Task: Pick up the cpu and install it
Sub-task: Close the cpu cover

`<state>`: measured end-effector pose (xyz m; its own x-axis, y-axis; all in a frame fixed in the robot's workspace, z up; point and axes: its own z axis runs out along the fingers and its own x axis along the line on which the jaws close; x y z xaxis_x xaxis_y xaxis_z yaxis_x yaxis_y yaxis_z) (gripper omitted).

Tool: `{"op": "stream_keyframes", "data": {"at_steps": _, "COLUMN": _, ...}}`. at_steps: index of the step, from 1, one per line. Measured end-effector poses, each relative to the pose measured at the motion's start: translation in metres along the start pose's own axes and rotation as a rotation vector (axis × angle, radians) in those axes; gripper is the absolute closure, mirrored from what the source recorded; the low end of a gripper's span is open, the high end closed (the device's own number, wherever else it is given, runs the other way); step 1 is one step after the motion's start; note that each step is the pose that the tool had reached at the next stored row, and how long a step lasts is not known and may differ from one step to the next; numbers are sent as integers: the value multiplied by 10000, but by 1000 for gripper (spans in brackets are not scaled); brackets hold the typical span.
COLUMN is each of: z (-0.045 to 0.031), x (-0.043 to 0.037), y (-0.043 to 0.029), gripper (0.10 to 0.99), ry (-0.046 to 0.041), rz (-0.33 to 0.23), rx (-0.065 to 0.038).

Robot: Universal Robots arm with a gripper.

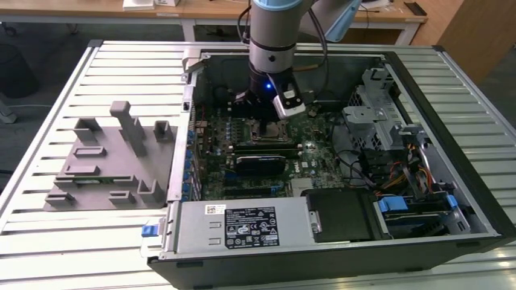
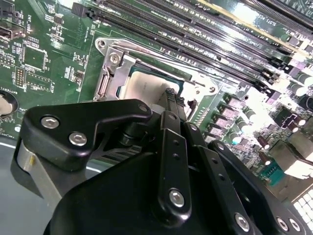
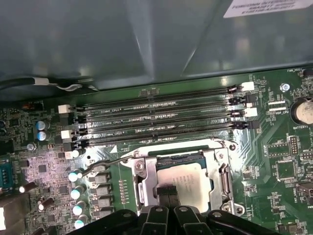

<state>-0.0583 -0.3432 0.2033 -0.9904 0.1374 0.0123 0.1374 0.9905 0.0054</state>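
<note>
Wooden desks (image 1: 217,9) stand behind a slatted metal table (image 1: 121,66), which carries a grey moulded fixture (image 1: 105,163) on the exterior view's left and an open computer case (image 1: 322,266) lying on its side beside it. Inside the case are a white-labelled power supply (image 1: 241,226) and the green motherboard (image 1: 315,157), whose socket (image 3: 146,181) has its metal frame swung open with the cpu (image 3: 190,176) in it. The cpu lies flat, metal top up, its sides parallel with the memory slots (image 3: 161,120). The gripper (image 3: 168,192) stands over it with its fingers (image 3: 164,193) drawn almost together at one edge, though they do not pinch it.
</note>
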Motion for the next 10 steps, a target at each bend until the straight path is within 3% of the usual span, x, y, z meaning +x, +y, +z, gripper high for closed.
{"op": "stream_keyframes", "data": {"at_steps": 4, "z": -18, "x": 3, "y": 0, "gripper": 980, "ry": -3, "rz": 0, "rx": -5}}
{"op": "stream_keyframes", "data": {"at_steps": 10, "z": -11, "x": 89, "y": -12, "gripper": 980, "ry": -14, "rz": 0, "rx": -10}}
